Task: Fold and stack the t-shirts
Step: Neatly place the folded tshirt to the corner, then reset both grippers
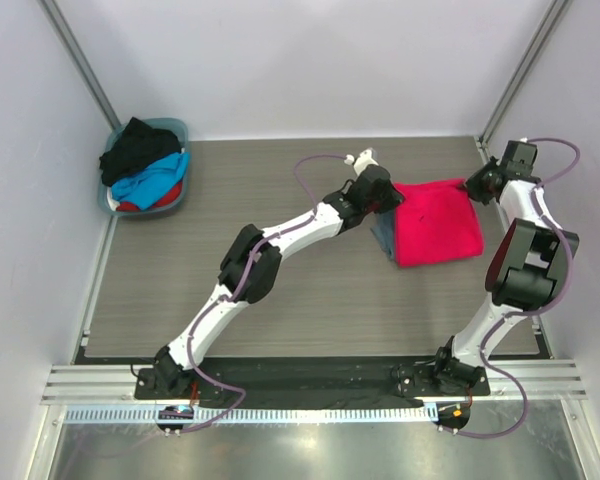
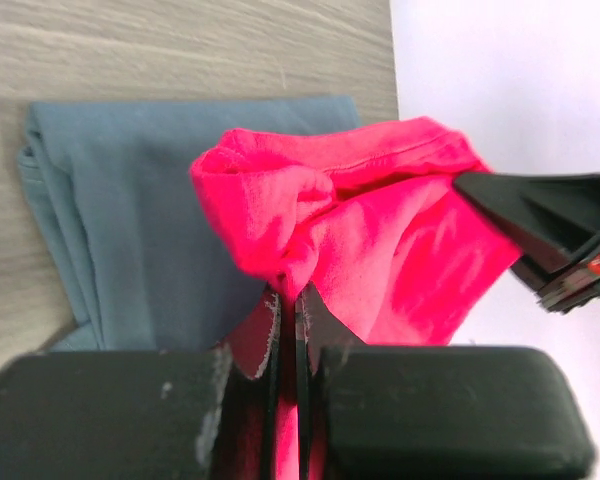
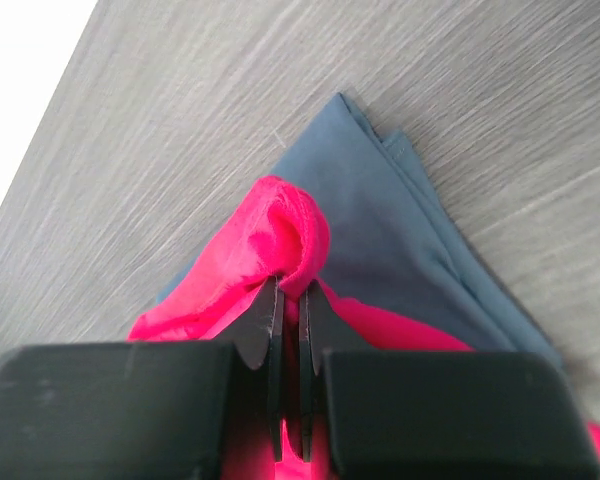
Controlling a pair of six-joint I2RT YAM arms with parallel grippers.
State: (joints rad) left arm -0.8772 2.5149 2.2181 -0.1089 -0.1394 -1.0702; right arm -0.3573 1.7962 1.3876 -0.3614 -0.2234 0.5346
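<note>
Red-pink t-shirt (image 1: 438,225) sat over the folded grey-blue t-shirt (image 2: 130,200) — left gripper (image 2: 288,300) and right gripper (image 3: 288,298) each pinched its edge; stacking seemed in hand, next needing an even, aligned lowering.

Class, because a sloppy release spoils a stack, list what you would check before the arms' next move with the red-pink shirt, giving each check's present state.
1. Grip of left fingers on red-pink shirt: ok, shut on cloth.
2. Grip of right fingers on it: ok.
3. Folded grey-blue shirt underneath: ok.
4. Red-pink cloth smooth at the grips: not ok, bunched.
5. Edges lined up over grey-blue shirt: not yet.
6. The other shirts inside basket: ok.
</note>
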